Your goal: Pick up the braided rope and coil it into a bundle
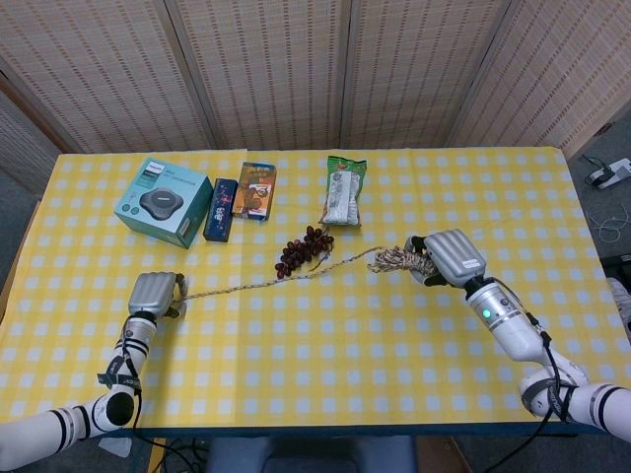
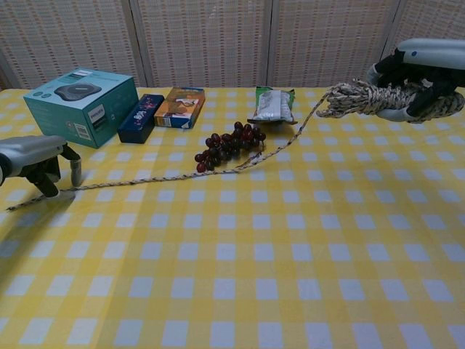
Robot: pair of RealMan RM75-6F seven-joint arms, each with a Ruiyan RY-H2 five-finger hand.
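Note:
The braided rope (image 2: 167, 177) lies in a long strand across the yellow checked table (image 2: 240, 276), past a bunch of grapes (image 2: 231, 145). Its far part is wound into a coil (image 2: 360, 98) that my right hand (image 2: 421, 62) grips in the air at the right; the same coil (image 1: 397, 261) and right hand (image 1: 451, 256) show in the head view. My left hand (image 2: 40, 156) reaches down over the strand near its loose end (image 2: 13, 206). A fingertip (image 2: 49, 190) touches the rope, the thumb stands apart, and the strand lies flat. In the head view the left hand (image 1: 153, 293) hides that end.
Along the back stand a teal box (image 2: 80, 105), a dark blue packet (image 2: 140, 118), an orange packet (image 2: 179, 107) and a green snack bag (image 2: 272, 105). The grapes touch the strand. A wicker screen closes off the back.

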